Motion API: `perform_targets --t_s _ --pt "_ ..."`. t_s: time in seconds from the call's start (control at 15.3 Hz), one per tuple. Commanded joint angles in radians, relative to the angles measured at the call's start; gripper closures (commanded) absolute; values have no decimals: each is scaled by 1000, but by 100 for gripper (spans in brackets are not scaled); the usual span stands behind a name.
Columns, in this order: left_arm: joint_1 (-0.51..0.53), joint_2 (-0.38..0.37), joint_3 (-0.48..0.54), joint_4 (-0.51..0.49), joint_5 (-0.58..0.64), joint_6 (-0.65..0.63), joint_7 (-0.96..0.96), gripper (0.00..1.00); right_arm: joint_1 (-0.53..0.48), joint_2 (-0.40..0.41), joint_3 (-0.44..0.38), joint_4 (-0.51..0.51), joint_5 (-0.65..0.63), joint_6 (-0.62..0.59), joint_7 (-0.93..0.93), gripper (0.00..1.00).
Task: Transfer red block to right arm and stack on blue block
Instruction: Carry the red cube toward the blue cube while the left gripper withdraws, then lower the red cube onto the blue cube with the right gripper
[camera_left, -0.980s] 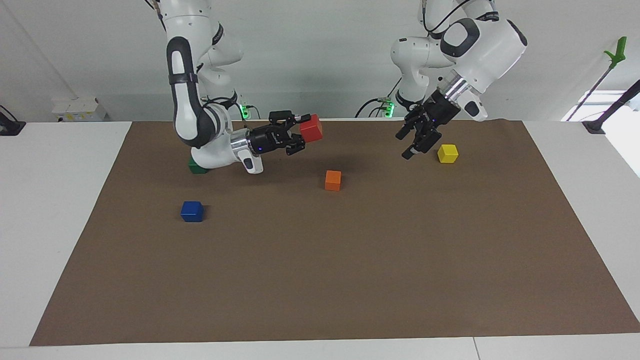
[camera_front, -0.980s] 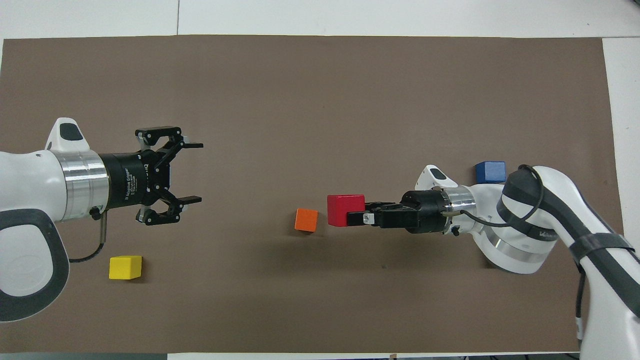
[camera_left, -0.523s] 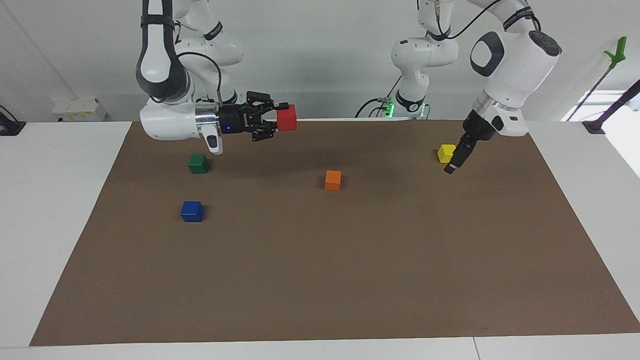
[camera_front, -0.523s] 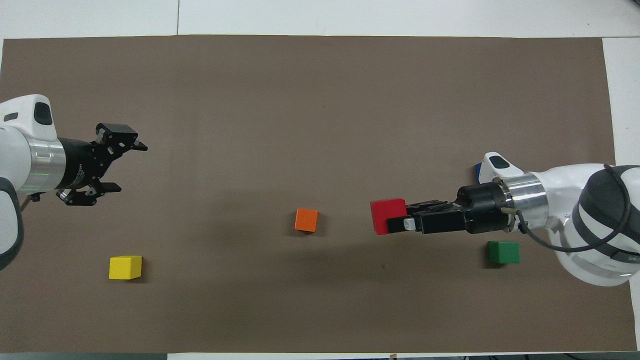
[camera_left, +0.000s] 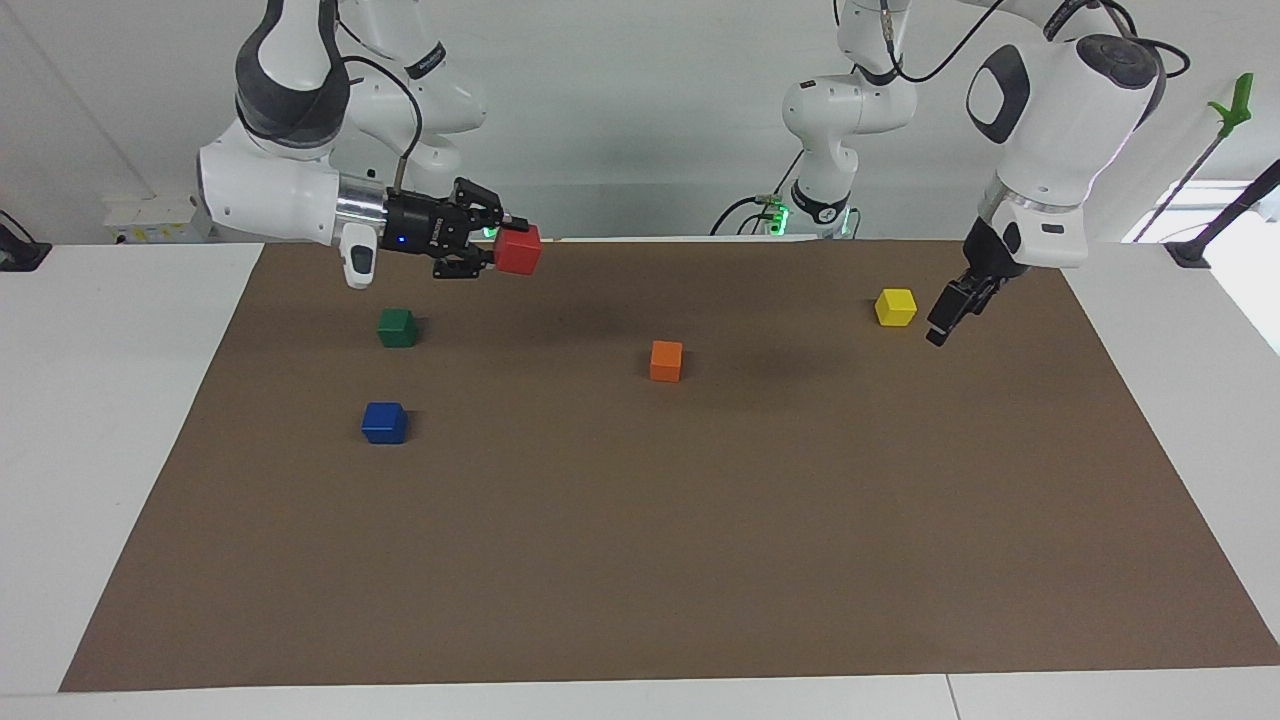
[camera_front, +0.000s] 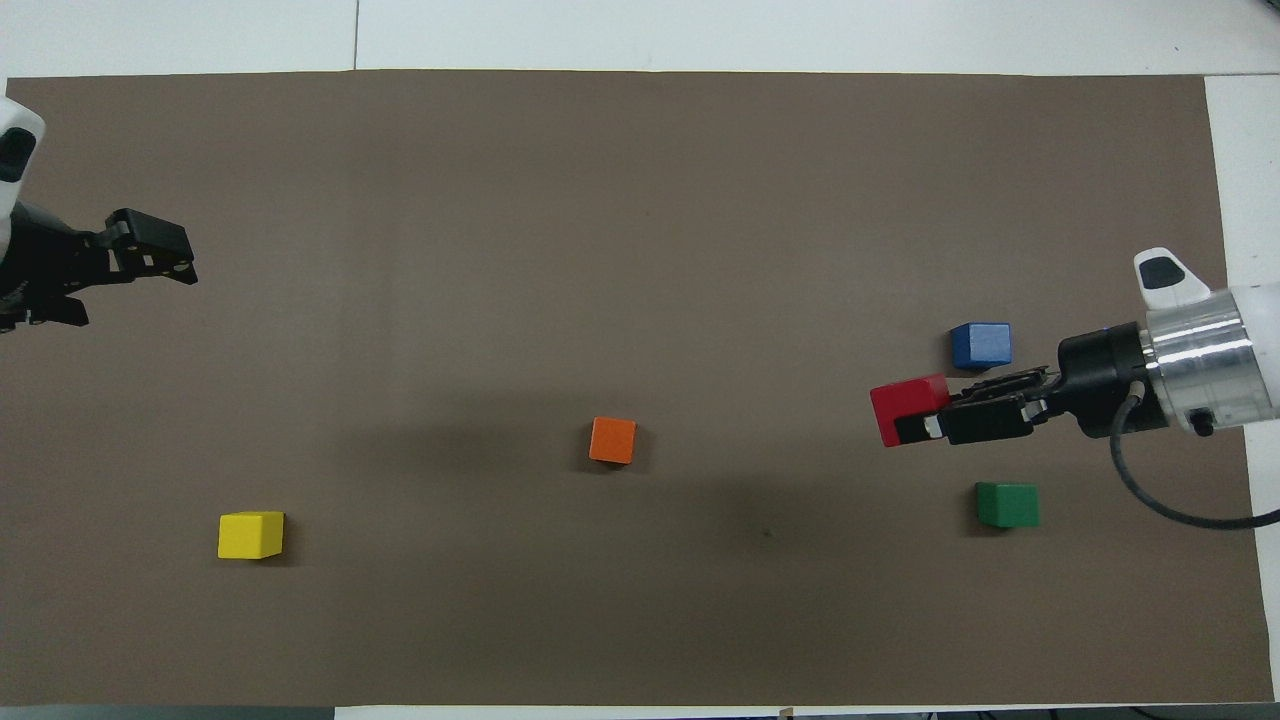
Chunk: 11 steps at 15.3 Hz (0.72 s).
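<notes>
While the right gripper pinches the red block — slightly tilted — the left gripper hangs spread.

Both arms raised over the two ends of the table

The right arm slants down, wrist tilted, its gripper up in the air over the right arm's end of the table and clamped on the red block. The left arm hangs steeply down near its own end, its gripper pointing at the table with fingers spread and nothing between them.
</notes>
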Motion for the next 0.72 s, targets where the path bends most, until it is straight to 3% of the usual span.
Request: perform_targets --t_s 0.0,0.2,0.33,0.52,0.65 --pt "4 72 -10 121 37 -77 124 0 -17 22 11 39 -150 72 78 100" --pt "-1 52 -15 76 59 -58 233 0 25 34 22 34 -446 213 256 100" --pt "5 24 -17 31 51 -45 233 0 62 60 22 28 -598 245 371 100" --pt "-4 24 -20 26 45 29 221 0 62 102 22 25 -703 271 472 100" --pt "13 20 -18 37 -13 0 226 0 52 131 22 25 -758 285 548 100"
